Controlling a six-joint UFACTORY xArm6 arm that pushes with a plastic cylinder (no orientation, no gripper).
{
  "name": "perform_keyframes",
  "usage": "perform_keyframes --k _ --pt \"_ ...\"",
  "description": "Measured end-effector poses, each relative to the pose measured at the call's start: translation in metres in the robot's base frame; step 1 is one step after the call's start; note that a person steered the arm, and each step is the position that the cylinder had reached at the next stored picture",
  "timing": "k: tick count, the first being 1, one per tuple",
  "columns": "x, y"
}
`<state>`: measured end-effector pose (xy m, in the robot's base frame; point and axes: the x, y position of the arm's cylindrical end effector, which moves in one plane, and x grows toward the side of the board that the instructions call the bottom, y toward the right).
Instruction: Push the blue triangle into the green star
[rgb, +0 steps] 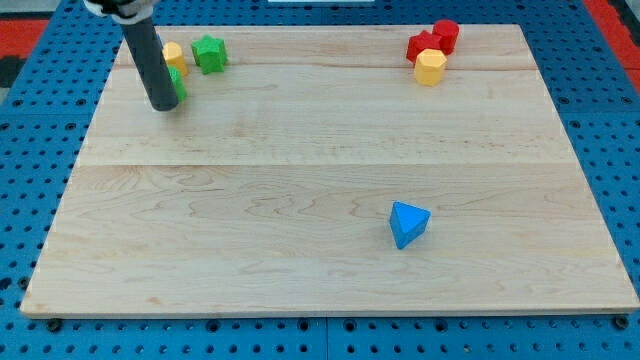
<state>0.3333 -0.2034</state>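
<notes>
The blue triangle (408, 223) lies on the wooden board (300, 200) at the view's lower right. The green star (210, 53) sits near the view's top left corner of the board. My tip (163, 105) rests on the board just below and left of the green star, far to the upper left of the blue triangle. The rod hides part of a second green block (178, 84) beside it.
A yellow block (174, 55) sits left of the green star, partly behind the rod. At the view's top right, a red block (446, 34), another red block (421, 45) and a yellow hexagonal block (430, 67) cluster together.
</notes>
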Motion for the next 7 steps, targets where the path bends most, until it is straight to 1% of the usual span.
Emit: perform_keyframes --k 1,2,3,4,5,6,7 --pt "0.002 0.002" --pt "0.028 0.073" --pt "0.041 0.193" --pt "0.128 0.302" --pt "0.23 0.357" --pt "0.222 0.31" --pt "0.156 0.296"
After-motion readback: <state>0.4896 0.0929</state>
